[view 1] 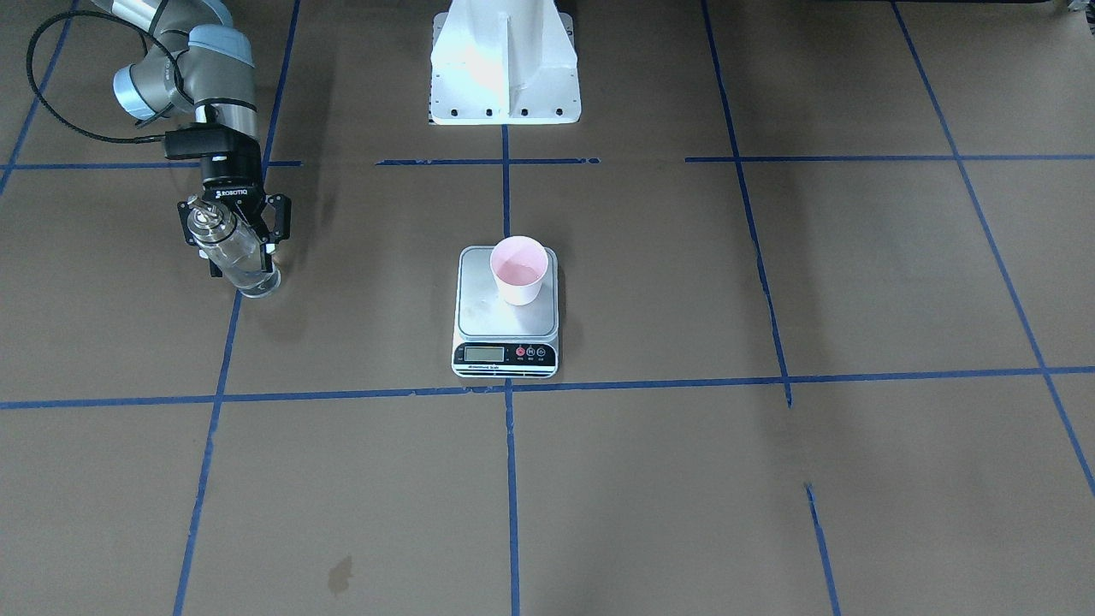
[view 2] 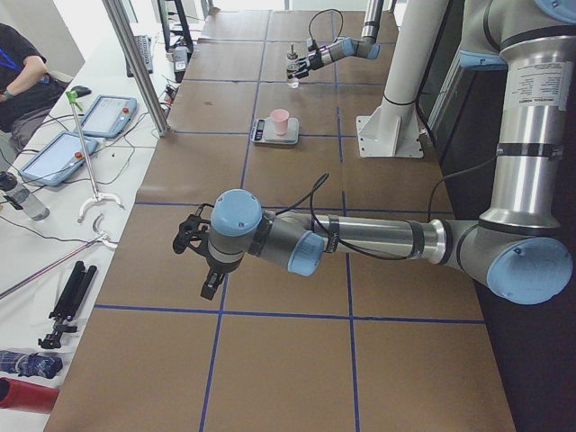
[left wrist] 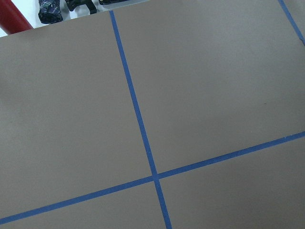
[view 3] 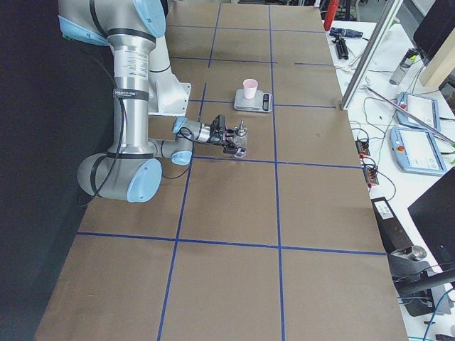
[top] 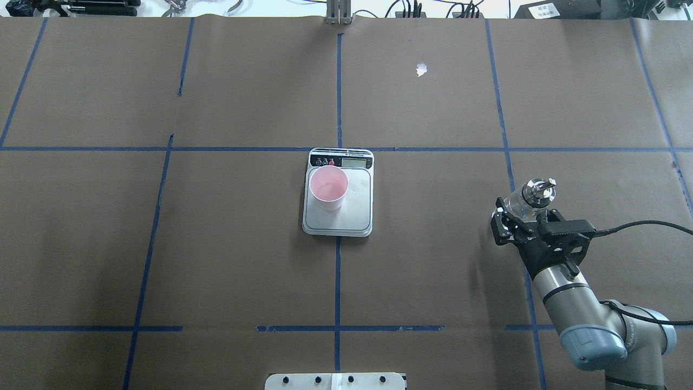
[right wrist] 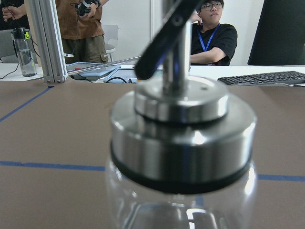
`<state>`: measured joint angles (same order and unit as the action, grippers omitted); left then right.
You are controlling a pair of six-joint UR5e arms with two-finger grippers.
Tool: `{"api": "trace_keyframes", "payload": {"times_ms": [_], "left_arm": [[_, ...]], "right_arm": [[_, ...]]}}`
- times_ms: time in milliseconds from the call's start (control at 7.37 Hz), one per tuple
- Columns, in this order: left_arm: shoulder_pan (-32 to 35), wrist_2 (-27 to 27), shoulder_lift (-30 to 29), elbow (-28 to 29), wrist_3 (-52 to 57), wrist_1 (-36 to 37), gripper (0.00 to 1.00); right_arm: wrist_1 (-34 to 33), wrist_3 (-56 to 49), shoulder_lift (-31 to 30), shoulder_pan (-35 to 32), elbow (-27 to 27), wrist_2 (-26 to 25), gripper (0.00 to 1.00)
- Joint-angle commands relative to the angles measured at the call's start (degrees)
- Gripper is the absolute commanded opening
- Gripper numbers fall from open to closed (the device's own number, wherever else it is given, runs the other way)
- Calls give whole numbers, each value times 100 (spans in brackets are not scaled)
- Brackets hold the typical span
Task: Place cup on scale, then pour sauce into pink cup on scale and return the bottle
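Observation:
The pink cup (view 1: 519, 269) stands upright on the left part of the scale (view 1: 505, 323), whose black panel faces away from the robot. The cup's (top: 328, 187) bottom looks glossy. Over at the table's right side, my right gripper (view 1: 242, 255) is shut on the clear glass bottle (view 1: 235, 257), just under its metal collar. The bottle (top: 536, 194) is upright, its base at or just above the paper. The sauce inside is too clear to make out. My left gripper (view 2: 193, 247) hovers over the table's left end; I cannot tell whether it is open.
The white robot base (view 1: 505, 68) is behind the scale. Blue tape lines cross the brown paper. A white scrap (top: 421, 69) lies at the far side. People and tablets (view 2: 58, 153) are at a side bench beyond the table's far edge.

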<state>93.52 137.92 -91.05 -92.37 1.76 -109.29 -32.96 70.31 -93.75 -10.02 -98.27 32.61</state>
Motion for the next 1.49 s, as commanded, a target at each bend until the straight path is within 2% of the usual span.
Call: {"api": "trace_keyframes", "payload": {"times_ms": [0,136,407,543,679,815,950,1086,1358], "left_arm": [[0,7,0,0,0,4,100],[0,-2,0,0,0,4,100],[0,-2,0,0,0,4,100],[0,7,0,0,0,-5,100],[0,7,0,0,0,-5,100],[0,7,0,0,0,-5,100],[0,7,0,0,0,4,100],[0,7,-9,0,0,-5,100],[0,7,-18,0,0,4,100]], "right_arm": [[0,-8,6,0,44,0,0],[0,-9,6,0,45,0,0],[-9,-9,15,0,45,0,14],[-9,-9,15,0,53,0,33],[-9,-9,15,-17,53,-17,66],[-9,-9,15,-26,53,-17,80],[-9,-17,15,-35,88,-17,87],[-9,-26,15,-44,89,-17,99],[-9,-70,15,-44,89,-17,100]]}}
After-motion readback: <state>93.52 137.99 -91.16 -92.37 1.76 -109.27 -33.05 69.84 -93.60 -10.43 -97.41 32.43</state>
